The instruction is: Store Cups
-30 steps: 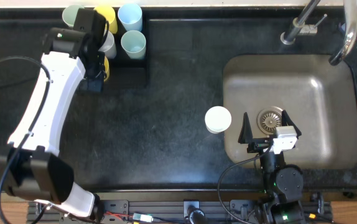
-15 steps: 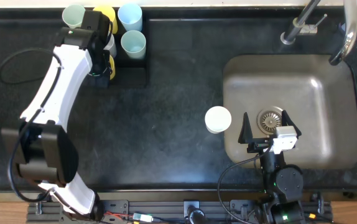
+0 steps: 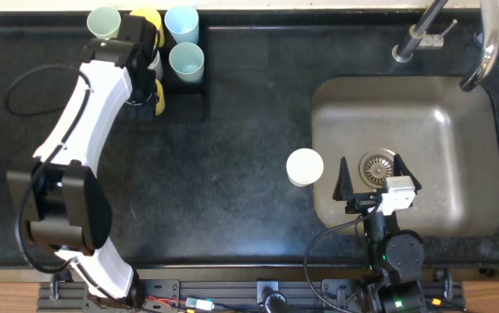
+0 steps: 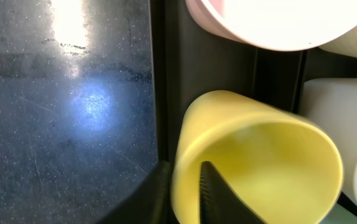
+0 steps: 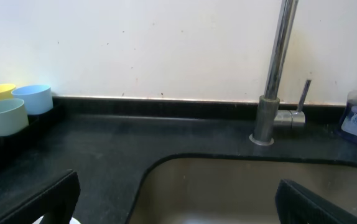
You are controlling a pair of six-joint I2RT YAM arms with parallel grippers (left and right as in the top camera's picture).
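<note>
Left gripper was clamped on the rim of the yellow cup, one finger inside and one outside. The cup sat at the black rack, at 11 o'clock on the counter, with a white cup just beside it; whether it rested on the rack, can't tell. A blue cup and a teal cup stood in the rack. Right gripper had its fingers apart over the sink, holding nothing. A loose white cup stood on the counter at its 9 o'clock, just beside the sink edge.
</note>
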